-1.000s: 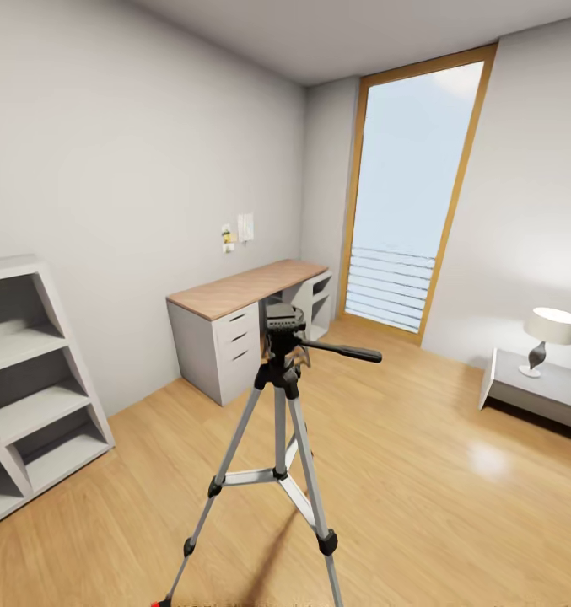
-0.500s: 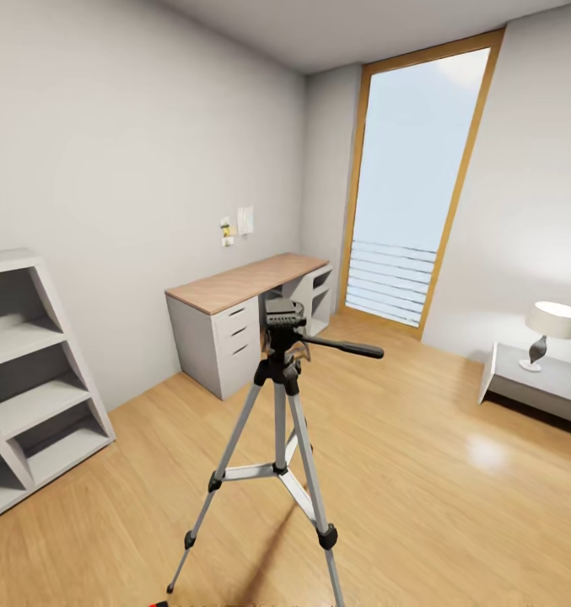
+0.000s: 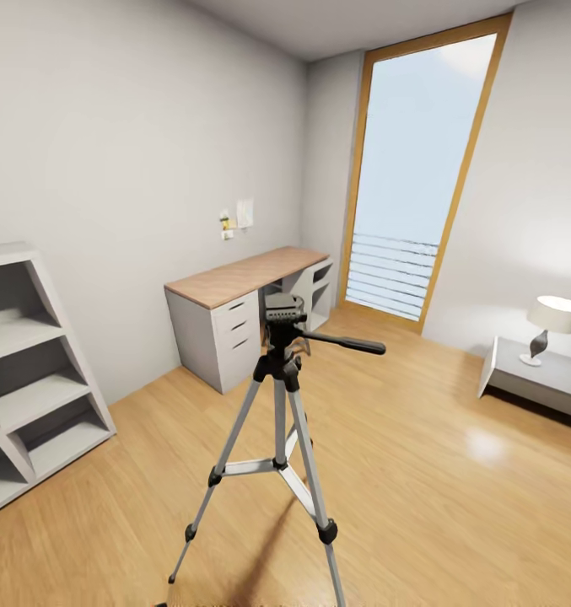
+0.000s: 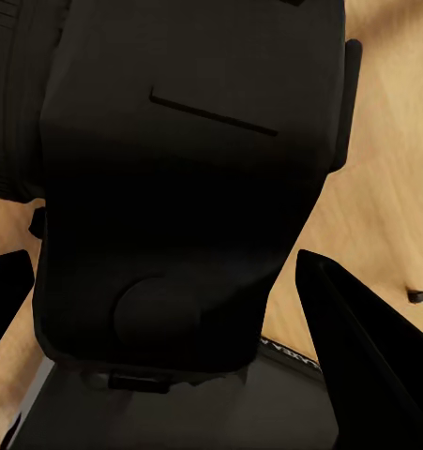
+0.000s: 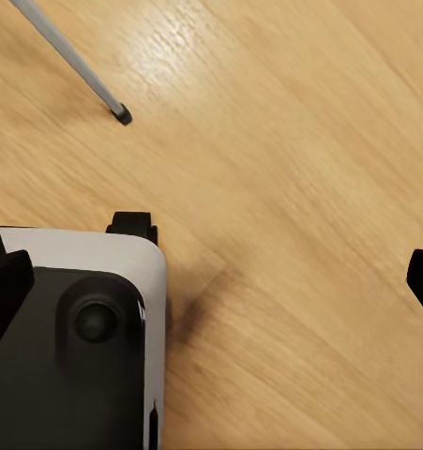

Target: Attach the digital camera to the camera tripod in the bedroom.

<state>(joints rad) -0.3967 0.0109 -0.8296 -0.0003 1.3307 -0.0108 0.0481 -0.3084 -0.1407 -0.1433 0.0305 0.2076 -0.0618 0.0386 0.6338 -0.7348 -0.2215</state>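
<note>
While left claw (image 4: 173, 281) clamps chunky black digital camera (image 4: 188, 178), silver-legged camera tripod (image 3: 278, 421) stands.

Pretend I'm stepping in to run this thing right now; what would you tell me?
Left claw: shut on the digital camera, a black body held between its fingers.
Right claw: open, holding nothing, above the wooden floor.
The camera tripod stands upright on the floor just ahead, with nothing on its head; one foot shows near the right claw.
Done: camera picked up and brought to the tripod.
Left: raise the camera to the tripod head and attach it.
</note>
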